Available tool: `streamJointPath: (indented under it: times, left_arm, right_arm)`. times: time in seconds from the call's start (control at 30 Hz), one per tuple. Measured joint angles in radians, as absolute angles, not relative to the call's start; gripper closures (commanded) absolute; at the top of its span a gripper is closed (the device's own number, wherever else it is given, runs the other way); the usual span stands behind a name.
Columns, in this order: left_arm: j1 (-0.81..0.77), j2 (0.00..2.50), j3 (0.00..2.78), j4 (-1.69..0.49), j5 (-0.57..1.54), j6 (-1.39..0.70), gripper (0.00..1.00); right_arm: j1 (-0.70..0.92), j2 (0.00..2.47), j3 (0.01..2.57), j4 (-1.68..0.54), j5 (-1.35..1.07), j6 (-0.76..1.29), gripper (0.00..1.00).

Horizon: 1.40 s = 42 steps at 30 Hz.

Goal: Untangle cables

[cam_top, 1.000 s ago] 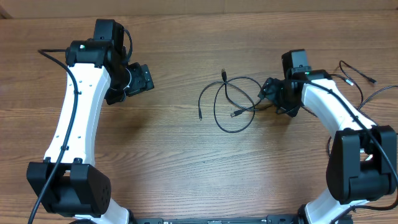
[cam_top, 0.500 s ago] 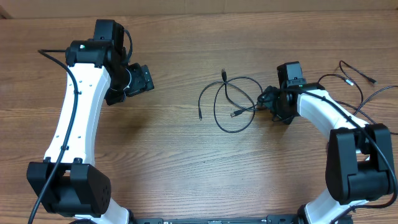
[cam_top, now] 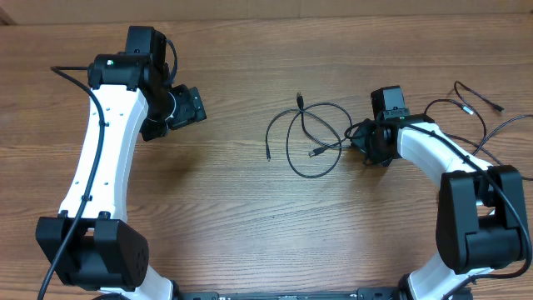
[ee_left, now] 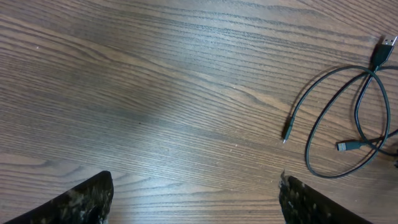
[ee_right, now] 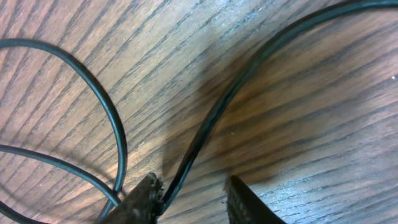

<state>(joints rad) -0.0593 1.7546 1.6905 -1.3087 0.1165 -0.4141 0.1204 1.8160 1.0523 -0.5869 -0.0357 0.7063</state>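
Note:
The cables point(cam_top: 312, 142) lie in loose black loops at the table's middle right, with small plug ends. My right gripper point(cam_top: 363, 142) is down at the loops' right edge. In the right wrist view one cable strand point(ee_right: 217, 112) runs between the fingers of my right gripper point(ee_right: 193, 193). It rests against the left fingertip point(ee_right: 146, 196), and a gap shows to the other finger. My left gripper point(cam_top: 196, 104) hovers open far to the left. Through its wide-apart jaws point(ee_left: 196, 186) I see bare wood, with the cables point(ee_left: 336, 121) off to the right.
More thin black wire with plug ends point(cam_top: 475, 100) trails at the far right, beside the right arm. The wooden table's back edge point(cam_top: 266, 18) runs along the top.
My right gripper swung a little left and down onto the loops' right edge, and its jaws narrowed around a strand. The left arm stayed still.

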Motion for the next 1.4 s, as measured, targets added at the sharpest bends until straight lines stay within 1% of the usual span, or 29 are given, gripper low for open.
streamJointPath:
  times: [0.13,0.27,0.37,0.47,0.77,0.93,1.03,1.17,1.33,1.4]
  left_arm:
    - [-0.059,1.755,1.691,-1.309,0.117,-0.414,0.15]
    - [-0.059,1.755,1.691,-1.309,0.117,-0.414,0.16]
    - [-0.059,1.755,1.691,-1.309,0.117,-0.414,0.16]
    - [-0.059,1.755,1.691,-1.309,0.117,-0.414,0.16]
    - [-0.059,1.755,1.691,-1.309,0.117,-0.414,0.15]
    - [-0.059,1.755,1.691,-1.309,0.117,-0.413,0.15]
    - [-0.059,1.755,1.691,-1.309,0.117,-0.412,0.15]
    - [-0.059,1.755,1.691,-1.309,0.117,-0.411,0.15]
    - [-0.059,1.755,1.691,-1.309,0.117,-0.411,0.15]
    - [-0.059,1.755,1.691,-1.309,0.117,-0.412,0.15]
  right_arm:
    - [0.12,1.816,1.052,-0.599,-0.044,0.707,0.79]
    - [0.12,1.816,1.052,-0.622,-0.048,0.707,0.83]
    - [0.12,1.816,1.052,-0.638,-0.048,0.709,0.89]
    - [0.12,1.816,1.052,-0.645,-0.048,0.709,0.96]
    - [0.12,1.816,1.052,-0.676,-0.091,0.708,0.96]
    - [0.12,1.815,1.058,-0.784,-0.141,0.651,0.96]
    - [0.12,1.805,1.1,-0.888,-0.16,0.593,0.96]
    - [0.12,1.741,1.228,-0.999,-0.173,0.506,0.96]
    - [0.12,1.644,1.462,-1.119,-0.179,0.411,0.96]
    - [0.12,1.619,1.535,-1.137,-0.179,0.38,0.96]
